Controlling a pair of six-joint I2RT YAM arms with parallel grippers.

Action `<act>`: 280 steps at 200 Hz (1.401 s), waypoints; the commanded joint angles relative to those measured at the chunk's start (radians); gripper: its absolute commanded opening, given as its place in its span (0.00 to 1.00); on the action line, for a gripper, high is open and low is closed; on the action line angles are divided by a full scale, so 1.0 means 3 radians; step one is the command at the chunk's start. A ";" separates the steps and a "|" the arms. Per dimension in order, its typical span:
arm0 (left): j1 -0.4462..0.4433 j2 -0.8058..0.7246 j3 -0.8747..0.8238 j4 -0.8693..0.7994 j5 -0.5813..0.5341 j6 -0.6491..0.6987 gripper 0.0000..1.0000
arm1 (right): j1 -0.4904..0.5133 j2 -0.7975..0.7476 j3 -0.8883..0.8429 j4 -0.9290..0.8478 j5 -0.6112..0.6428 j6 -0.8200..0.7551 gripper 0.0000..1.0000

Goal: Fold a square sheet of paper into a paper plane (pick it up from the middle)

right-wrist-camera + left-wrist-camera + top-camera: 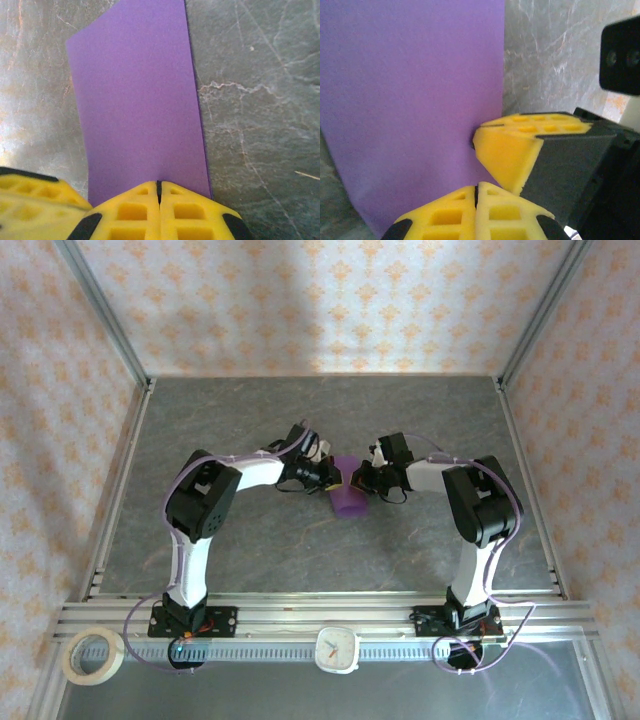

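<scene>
The left gripper's (476,192) two yellow fingers are pressed flat together, with no gap along the seam. Their tips sit at the near edge of the sheet of paper (410,100), which spreads away from them toward 12 o'clock in the left wrist view. Whether the edge is nipped between the tips or only touched cannot be told. At 1 o'clock from that seam, a yellow finger (507,150) of the other arm touches the sheet's right edge.

The right gripper (159,186) is closed the same way, finger against finger. Its tips meet the near edge of the purple sheet, and again a pinch cannot be confirmed. In the right wrist view the sheet is a narrow oblong running to 12 o'clock, its far left corner cut on a slant. A yellow finger (35,200) of the left arm lies at 8 o'clock.

From above, the sheet is in the middle of the grey marbled table (240,420), between the two grippers. Its lower part is darker and rounded. Both arms bend inward from their bases at 6 o'clock.

On the near ledge, a roll of tape (93,655) lies at 7 o'clock. A white square clock (337,648) sits at 6 o'clock, its face too small to read. Walls papered in an orange pattern (330,300) enclose the table.
</scene>
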 commanded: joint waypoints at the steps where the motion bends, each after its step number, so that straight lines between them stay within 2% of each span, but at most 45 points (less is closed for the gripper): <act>1: 0.0021 0.0049 -0.0133 0.0069 0.0022 -0.0065 0.00 | -0.0032 0.0163 -0.0216 -0.0587 0.0440 0.0014 0.00; 29: 0.0020 0.0090 -0.0276 0.0087 -0.0026 -0.0054 0.00 | -0.0036 0.0161 -0.0228 -0.0582 0.0446 0.0020 0.00; 78: 0.0105 0.0125 -0.0441 -0.0188 -0.0178 0.0236 0.00 | -0.0032 0.0154 -0.0254 -0.0575 0.0461 0.0019 0.00; 134: 0.0126 -0.0132 -0.0490 -0.0525 -0.0323 0.0556 0.00 | -0.0032 0.0170 -0.0253 -0.0572 0.0466 0.0016 0.00; 206: 0.0017 -0.0554 -0.0449 -0.0307 -0.0185 0.0307 0.00 | -0.0034 0.0158 -0.0258 -0.0572 0.0469 0.0043 0.00; 257: -0.0069 -0.0493 -0.0378 0.0024 -0.0071 0.0130 0.00 | -0.0036 0.0139 -0.0290 -0.0541 0.0464 0.0071 0.00; 280: -0.0136 -0.0277 -0.0307 0.0002 -0.0014 0.0206 0.00 | -0.0027 0.0149 -0.0285 -0.0531 0.0451 0.0081 0.00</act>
